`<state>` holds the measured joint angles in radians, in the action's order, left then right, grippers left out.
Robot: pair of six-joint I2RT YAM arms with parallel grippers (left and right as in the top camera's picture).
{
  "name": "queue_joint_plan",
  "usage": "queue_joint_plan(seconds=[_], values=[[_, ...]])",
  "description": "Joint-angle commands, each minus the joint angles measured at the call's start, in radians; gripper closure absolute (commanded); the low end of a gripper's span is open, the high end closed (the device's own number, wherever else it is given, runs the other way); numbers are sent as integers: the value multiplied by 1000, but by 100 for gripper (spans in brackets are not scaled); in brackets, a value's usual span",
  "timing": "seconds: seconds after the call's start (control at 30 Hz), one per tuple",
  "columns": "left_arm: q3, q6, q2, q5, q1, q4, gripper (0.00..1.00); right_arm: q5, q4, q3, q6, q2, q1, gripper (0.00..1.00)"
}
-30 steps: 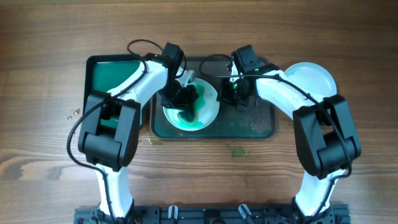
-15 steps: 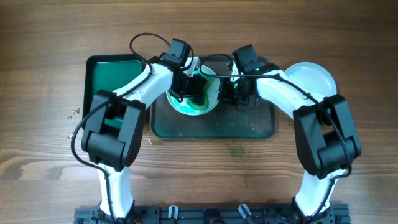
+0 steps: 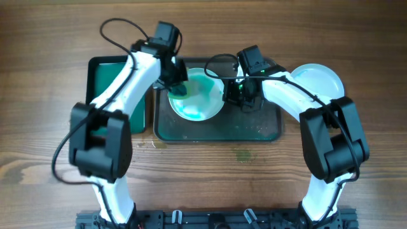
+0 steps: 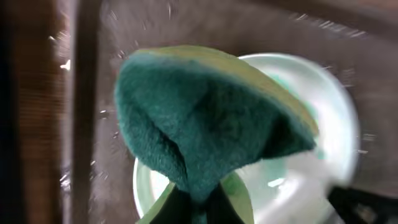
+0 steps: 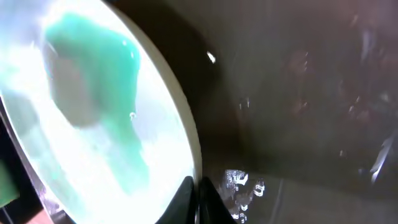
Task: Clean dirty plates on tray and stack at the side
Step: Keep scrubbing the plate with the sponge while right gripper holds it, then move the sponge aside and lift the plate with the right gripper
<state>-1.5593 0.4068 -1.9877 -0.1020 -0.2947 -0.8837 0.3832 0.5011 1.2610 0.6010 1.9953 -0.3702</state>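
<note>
A dirty plate (image 3: pixel 198 102), white with teal smears, sits at the left end of the dark tray (image 3: pixel 254 130). My left gripper (image 3: pixel 177 83) is shut on a green sponge (image 3: pixel 181 91) at the plate's upper left rim. In the left wrist view the sponge (image 4: pixel 205 118) fills the middle, above the plate (image 4: pixel 323 130). My right gripper (image 3: pixel 227 95) is shut on the plate's right rim. The right wrist view shows its tips (image 5: pixel 198 196) pinching the rim of the plate (image 5: pixel 93 124) over the wet tray (image 5: pixel 298 93).
A clean white plate (image 3: pixel 321 77) lies on the wooden table right of the tray, partly under my right arm. A bright green tray (image 3: pixel 117 76) lies to the left, under my left arm. Wet spots mark the table in front of the tray.
My left gripper has swept the sponge from the plate's middle up and left to its rim. The plate still has a pale, spread smear. The right gripper keeps its hold.
</note>
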Motion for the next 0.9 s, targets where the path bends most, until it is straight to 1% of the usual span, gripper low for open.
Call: queue_joint_plan(seconds=[0.0, 0.1, 0.17, 0.2, 0.23, 0.43, 0.53, 0.77, 0.87], values=[[-39, 18, 108, -13, 8, -18, 96, -51, -27, -6, 9, 18, -17, 95], [-39, 14, 159, -12, 12, -28, 96, -50, -41, -6, 12, 39, -26, 91], [-39, -7, 180, -13, 16, -28, 96, -43, -44, -6, 12, 44, -25, 90], [-39, -7, 181, -12, 16, -31, 96, -43, -45, -6, 12, 44, -25, 90], [-39, -7, 176, -12, 18, -40, 96, -43, -44, -6, 13, 44, -25, 95], [-29, -10, 172, 31, 18, -64, 96, -16, -5, -4, 1, 32, -22, 96], [-28, -10, 172, 65, 18, -71, 96, -52, 26, -3, -30, -17, -19, 96], [-23, -10, 168, 70, 15, -72, 96, -371, 126, -3, -80, -208, -21, 96], [-7, -10, 168, 69, 15, -72, 96, -581, 182, -3, -107, -268, -35, 96]])
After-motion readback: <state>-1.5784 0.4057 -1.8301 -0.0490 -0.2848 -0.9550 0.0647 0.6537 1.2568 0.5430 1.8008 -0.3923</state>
